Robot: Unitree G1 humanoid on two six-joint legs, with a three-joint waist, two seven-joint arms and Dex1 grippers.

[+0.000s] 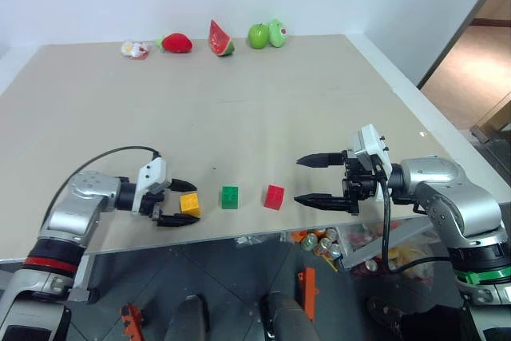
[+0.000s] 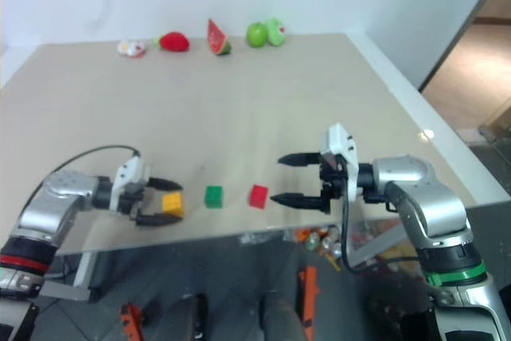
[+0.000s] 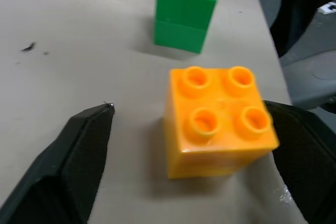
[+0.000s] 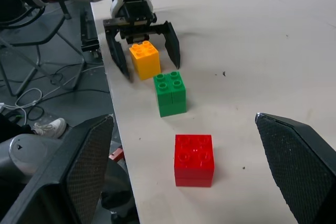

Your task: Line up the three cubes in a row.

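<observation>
The yellow-orange cube point(image 1: 190, 204) stands on the table point(image 1: 239, 101) between the spread fingers of the left gripper point(image 1: 177, 202), seemingly released, in line with the green cube point(image 1: 230, 196) and red cube point(image 1: 274, 196), while the right gripper point(image 1: 311, 180) hovers wide open just beyond the red one.

Three cubes point(image 1: 230, 196), five toy fruits point(image 1: 221, 39), two end effectors point(image 1: 307, 181)

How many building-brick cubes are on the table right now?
3, in a row near the table's front edge: the yellow-orange cube between the left gripper's open jaws, the green cube in the middle, the red cube nearest the right gripper. None looks hidden.
</observation>
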